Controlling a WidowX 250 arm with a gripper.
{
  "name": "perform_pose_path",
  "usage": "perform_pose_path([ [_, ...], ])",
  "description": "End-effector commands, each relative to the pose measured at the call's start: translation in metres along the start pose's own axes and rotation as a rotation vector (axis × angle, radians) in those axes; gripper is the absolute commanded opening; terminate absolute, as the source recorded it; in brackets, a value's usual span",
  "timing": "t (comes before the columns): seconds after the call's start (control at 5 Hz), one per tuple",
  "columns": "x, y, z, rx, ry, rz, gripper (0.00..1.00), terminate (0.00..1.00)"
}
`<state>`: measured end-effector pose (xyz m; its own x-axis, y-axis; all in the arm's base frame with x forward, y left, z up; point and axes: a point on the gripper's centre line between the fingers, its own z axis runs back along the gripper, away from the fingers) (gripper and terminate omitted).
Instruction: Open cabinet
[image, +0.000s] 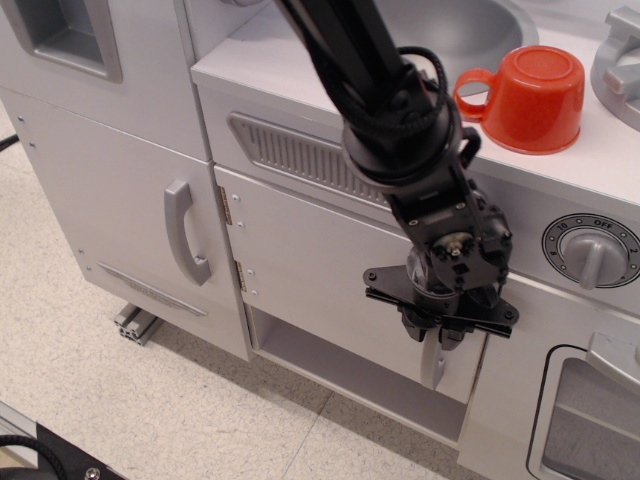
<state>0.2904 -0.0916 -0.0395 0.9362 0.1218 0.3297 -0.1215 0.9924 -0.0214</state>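
The cabinet (310, 270) is a light grey, squarish flat door under the counter, with hinges (226, 205) on its left edge. Its small grey loop handle (435, 367) sits by the right edge, and only the lower part shows below my gripper. My black gripper (436, 332) hangs in front of the door's right side with its fingers drawn together around the top of the handle. The door lies about flush with the cabinet front.
A taller grey door with a long handle (185, 232) stands to the left. A red cup (530, 95) lies upside down on the counter beside the sink (450, 30). A dial knob (594, 251) and the windowed oven door (590, 420) are at the right. An open shelf gap (330, 365) lies below the cabinet.
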Motion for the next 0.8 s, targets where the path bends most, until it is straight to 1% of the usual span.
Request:
perform_pose_path([
  [0.0,-0.019,0.012,0.022,-0.046,0.005,-0.061,0.0,0.0],
  [0.2,-0.036,0.029,0.033,-0.057,0.03,-0.099,0.0,0.0],
  [0.4,-0.045,0.046,0.05,-0.052,0.031,-0.14,1.0,0.0],
  [0.6,-0.043,0.054,0.082,-0.077,0.062,-0.204,1.0,0.0],
])
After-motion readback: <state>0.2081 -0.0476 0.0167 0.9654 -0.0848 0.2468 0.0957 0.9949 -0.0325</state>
